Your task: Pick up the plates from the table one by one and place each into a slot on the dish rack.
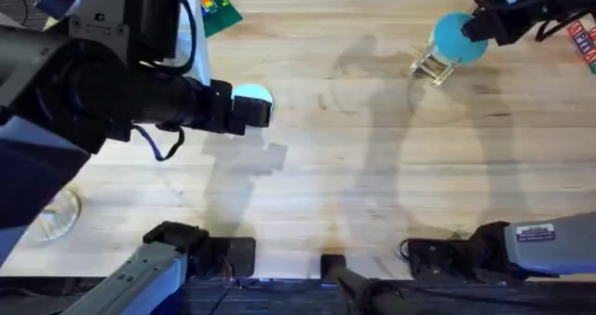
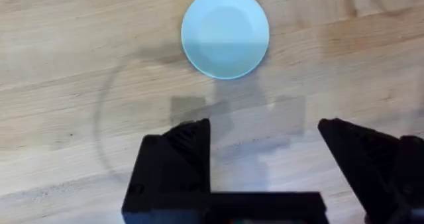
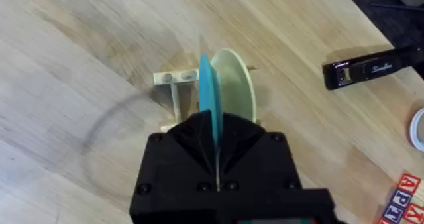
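A pale sky-blue plate (image 2: 225, 33) lies flat on the wooden table (image 2: 59, 65). My left gripper (image 2: 265, 141) hovers open a little short of it, with nothing between its black fingers (image 2: 182, 151). From overhead, the left gripper (image 1: 251, 112) partly covers this plate (image 1: 253, 94). My right gripper (image 3: 215, 128) is shut on a teal plate (image 3: 211, 95), held upright on edge over the dish rack (image 3: 173, 83). A cream plate (image 3: 237, 91) stands in the rack right beside it. From overhead, the teal plate (image 1: 460, 37) sits above the rack (image 1: 432, 65) at the far right, under the right gripper (image 1: 484, 28).
A black stapler (image 3: 364, 67) lies on the table beyond the rack, and letter blocks (image 3: 403, 199) sit near the table's right edge. A green baseplate (image 1: 220, 7) is at the far edge, and a clear glass dish (image 1: 51, 214) at the near left.
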